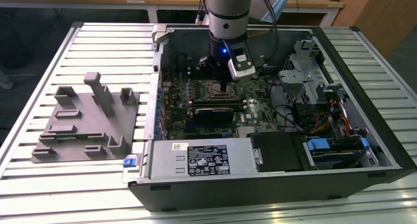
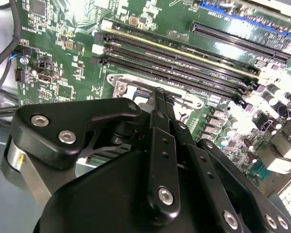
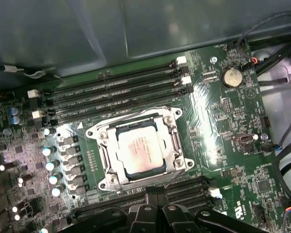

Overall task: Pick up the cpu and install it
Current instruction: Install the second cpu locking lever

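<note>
In the first wrist view the cpu [image 3: 139,149] sits in its socket [image 3: 140,148]. In the second wrist view the gripper [image 2: 161,97] appears closed, holding nothing, at the socket's 12 o'clock edge.

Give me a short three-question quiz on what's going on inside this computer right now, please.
1. True or false: the cpu lies in its metal socket frame on the green motherboard.
2. Where is the robot's hand? A) above the socket inside the open case B) over the grey fixture on the table C) at the power supply
3. Fill in: long black memory slots run on ___ sides of the socket.

Key: 1 true; 2 A; 3 two (opposite).
</note>
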